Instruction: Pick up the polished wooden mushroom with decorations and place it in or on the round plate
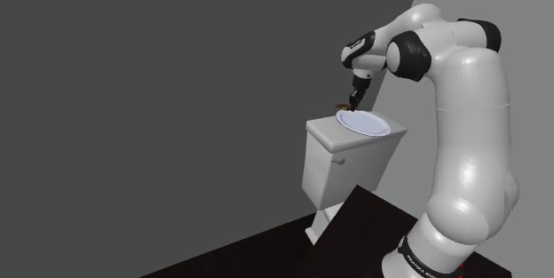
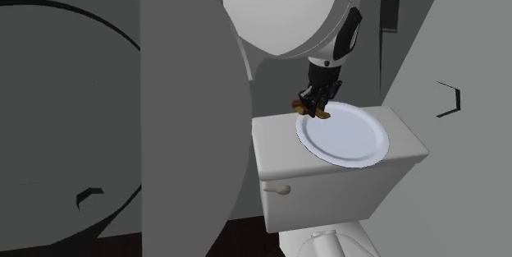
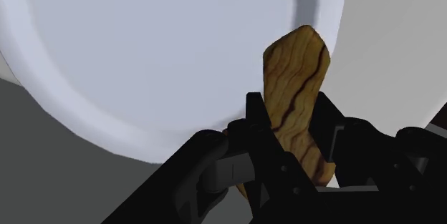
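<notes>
At the rim of the round white plate [image 2: 354,142] atop the white toilet tank [image 2: 328,178], the black claw [image 2: 313,106] is clamped on the brown, dark-grained wooden mushroom [image 3: 294,90], so the placing step is judged in hand, and the next move calls for shifting inward, lowering and releasing.

A white toilet tank [image 1: 346,168] stands with grey walls [image 1: 160,72] rising behind it. A flush lever [image 2: 279,189] sits on the tank's front. The bowl [image 2: 328,243] lies below the tank, on a dark floor [image 1: 253,254].
</notes>
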Robot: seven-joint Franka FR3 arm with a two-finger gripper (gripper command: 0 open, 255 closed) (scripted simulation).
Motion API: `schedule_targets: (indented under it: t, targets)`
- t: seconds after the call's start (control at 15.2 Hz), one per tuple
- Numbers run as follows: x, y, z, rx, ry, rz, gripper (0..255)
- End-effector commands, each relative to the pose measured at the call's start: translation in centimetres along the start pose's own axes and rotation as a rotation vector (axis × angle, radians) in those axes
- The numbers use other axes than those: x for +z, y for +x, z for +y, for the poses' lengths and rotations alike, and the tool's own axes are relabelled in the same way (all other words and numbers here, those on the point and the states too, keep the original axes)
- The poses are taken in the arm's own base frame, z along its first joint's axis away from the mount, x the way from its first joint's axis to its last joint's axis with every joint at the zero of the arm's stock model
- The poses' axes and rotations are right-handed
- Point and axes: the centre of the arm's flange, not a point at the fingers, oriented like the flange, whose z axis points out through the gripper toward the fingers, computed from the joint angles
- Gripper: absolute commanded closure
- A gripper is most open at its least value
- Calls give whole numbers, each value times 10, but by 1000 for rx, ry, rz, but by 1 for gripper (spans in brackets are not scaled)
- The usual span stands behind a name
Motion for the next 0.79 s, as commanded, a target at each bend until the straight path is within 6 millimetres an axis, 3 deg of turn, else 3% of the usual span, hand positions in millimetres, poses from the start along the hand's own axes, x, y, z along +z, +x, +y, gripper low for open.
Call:
schedule_targets:
  t: [0.0,0.4,0.73]
  targets:
    - [-1,-15,22,-1,0,0,255]
    - [-1,-59,88,-1,0,0,255]
    - [20,-61,91,-1,0,0,255]
